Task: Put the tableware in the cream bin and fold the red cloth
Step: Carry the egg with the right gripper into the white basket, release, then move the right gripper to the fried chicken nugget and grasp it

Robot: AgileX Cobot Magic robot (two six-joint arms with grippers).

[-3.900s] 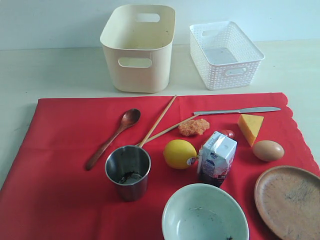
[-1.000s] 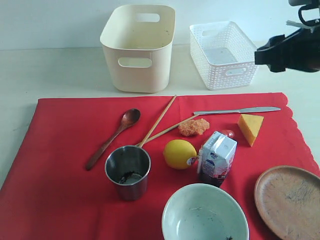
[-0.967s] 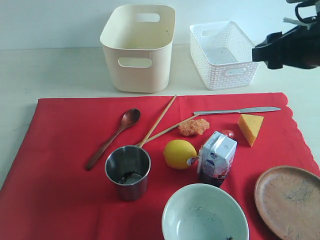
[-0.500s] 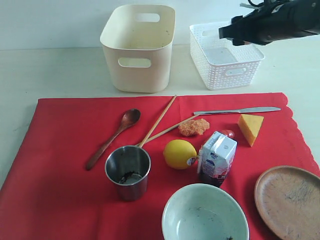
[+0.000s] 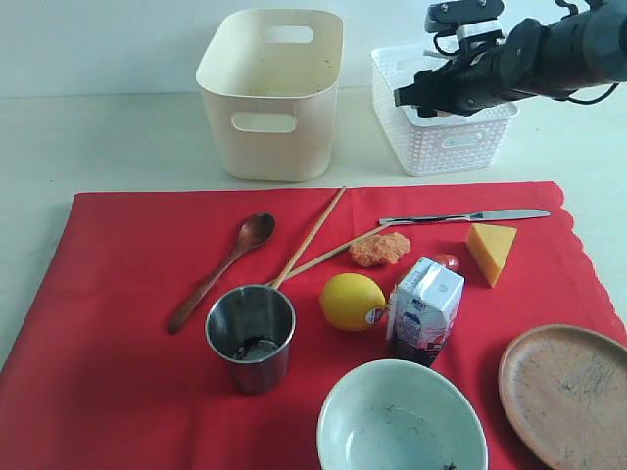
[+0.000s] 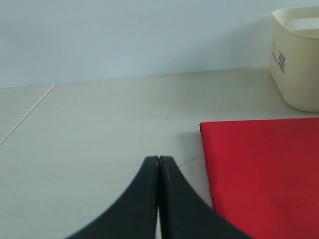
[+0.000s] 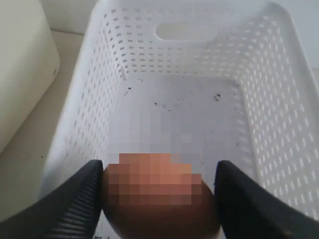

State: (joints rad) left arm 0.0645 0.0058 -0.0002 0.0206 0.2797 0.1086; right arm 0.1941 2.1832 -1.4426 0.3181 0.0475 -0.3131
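While hanging over basket (image 5: 436,152), far right: right gripper (image 5: 413,97) clamped on egg (image 7: 159,191). Left gripper (image 6: 158,160) pressed shut on nothing, above bare table (image 6: 99,114), near far left corner of cloth (image 5: 118,294).

On cloth:
- spoon (image 5: 220,269), left
- chopsticks (image 5: 309,238)
- knife (image 5: 460,216), far right
- cup (image 5: 251,338)
- bowl (image 5: 402,421), near
- plate (image 5: 563,392), near right
- also lemon (image 5: 352,301), cheese (image 5: 490,250), carton (image 5: 424,308)

Bin (image 5: 294,157): far, left of basket, apart from cloth.

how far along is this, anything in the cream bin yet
Nothing done: the cream bin looks empty. In hand: the right gripper holds the egg over the white basket. To do: spoon, chopsticks, knife, cup, bowl, plate, then folding the flat red cloth.
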